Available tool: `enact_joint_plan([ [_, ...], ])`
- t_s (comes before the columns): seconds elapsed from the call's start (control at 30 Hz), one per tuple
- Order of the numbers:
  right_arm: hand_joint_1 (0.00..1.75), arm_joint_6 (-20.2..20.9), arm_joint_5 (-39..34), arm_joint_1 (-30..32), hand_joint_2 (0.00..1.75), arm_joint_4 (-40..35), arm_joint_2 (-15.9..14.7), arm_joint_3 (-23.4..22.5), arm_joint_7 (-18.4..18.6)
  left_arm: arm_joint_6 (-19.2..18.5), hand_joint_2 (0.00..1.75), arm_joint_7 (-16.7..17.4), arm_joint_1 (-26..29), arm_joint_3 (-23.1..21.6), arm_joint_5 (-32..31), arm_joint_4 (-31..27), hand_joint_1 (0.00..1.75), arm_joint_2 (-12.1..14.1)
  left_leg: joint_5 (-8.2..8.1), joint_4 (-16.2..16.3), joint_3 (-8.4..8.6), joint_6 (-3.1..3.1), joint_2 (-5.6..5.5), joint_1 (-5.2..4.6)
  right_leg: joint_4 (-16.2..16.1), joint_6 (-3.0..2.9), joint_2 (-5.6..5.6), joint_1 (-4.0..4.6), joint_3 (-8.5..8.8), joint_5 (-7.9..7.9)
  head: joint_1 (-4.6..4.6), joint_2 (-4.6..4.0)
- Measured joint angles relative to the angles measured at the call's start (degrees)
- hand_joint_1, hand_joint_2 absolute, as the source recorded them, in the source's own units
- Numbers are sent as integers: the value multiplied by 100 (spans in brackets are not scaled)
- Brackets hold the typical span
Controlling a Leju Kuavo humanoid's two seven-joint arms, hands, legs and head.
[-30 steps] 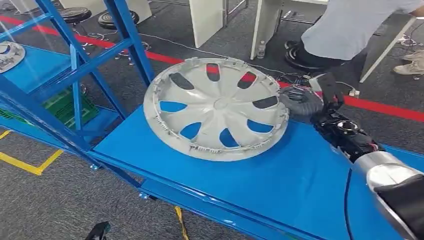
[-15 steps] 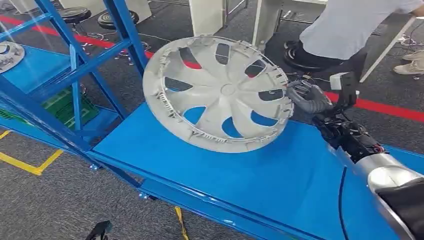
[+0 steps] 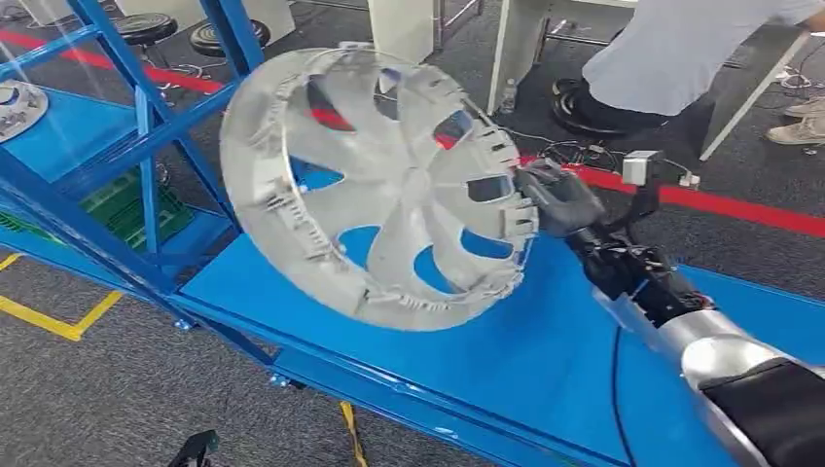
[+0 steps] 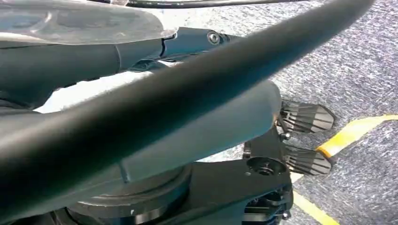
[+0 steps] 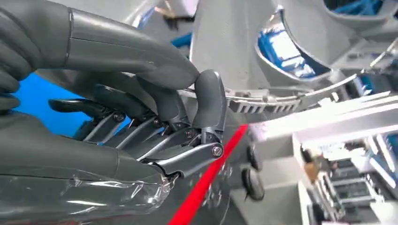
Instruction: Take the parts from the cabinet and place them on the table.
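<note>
A silver-grey hubcap with several spoke openings is in the air, tilted steeply on edge above the blue table top. My right hand grips its rim on the right side. In the right wrist view the thumb and dark fingers of that hand close over the ribbed rim of the hubcap. In the left wrist view a dark grey part of my left hand lies under clear wrap, and its fingers show at the right.
A blue metal rack frame stands at the left, with another hubcap on its shelf and a green crate lower down. A person sits behind the table. Stools and red floor tape lie beyond.
My right hand has raised the hubcap from nearly flat on the blue surface to steeply tilted and carried it leftward. The hand itself has shifted left and turned.
</note>
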Motion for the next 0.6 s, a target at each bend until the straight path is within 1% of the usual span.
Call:
enact_joint_plan([
  [0.17, 175, 86, -195, 77, 175, -217, 127, 13, 24, 9, 0, -9, 17, 0, 4, 0, 0, -9, 2, -2, -2, -2, -1, 0, 0, 0, -3, 0, 0, 0, 2, 0],
  [0.3, 175, 260, -450, 127, 175, -345, 225, 39, 70, 18, 0, -9, 30, 2, 20, 0, 0, -11, 2, 0, -3, -2, 0, 0, -1, 1, 0, -3, 1, 1, 9, 0],
  [0.43, 175, 407, -475, 187, 175, -438, 332, 92, 72, 20, 0, -11, 51, 0, 37, 0, 0, -13, 2, 0, -4, -2, -1, -1, -2, 1, -3, -3, 1, 0, 13, 0],
  [0.47, 175, 411, -481, 193, 175, -472, 376, 107, 68, 20, 0, -11, 61, 0, 44, 0, 0, -13, 2, -1, -3, -2, 0, -1, -2, 0, 1, -3, -1, 0, 24, 0],
  [0.53, 175, 396, -494, 191, 175, -481, 424, 125, 72, 20, 0, -13, 63, 0, 63, 0, 0, -15, 2, -1, -4, -2, 1, -1, -2, 0, 1, -2, -3, 1, 0, 0],
  [0.6, 175, 411, -512, 196, 175, -505, 468, 144, 70, 26, 0, -15, 78, 0, 79, 0, 0, -17, 2, -1, -5, -2, -1, -1, -2, 0, 0, -1, -3, 1, 7, 0],
])
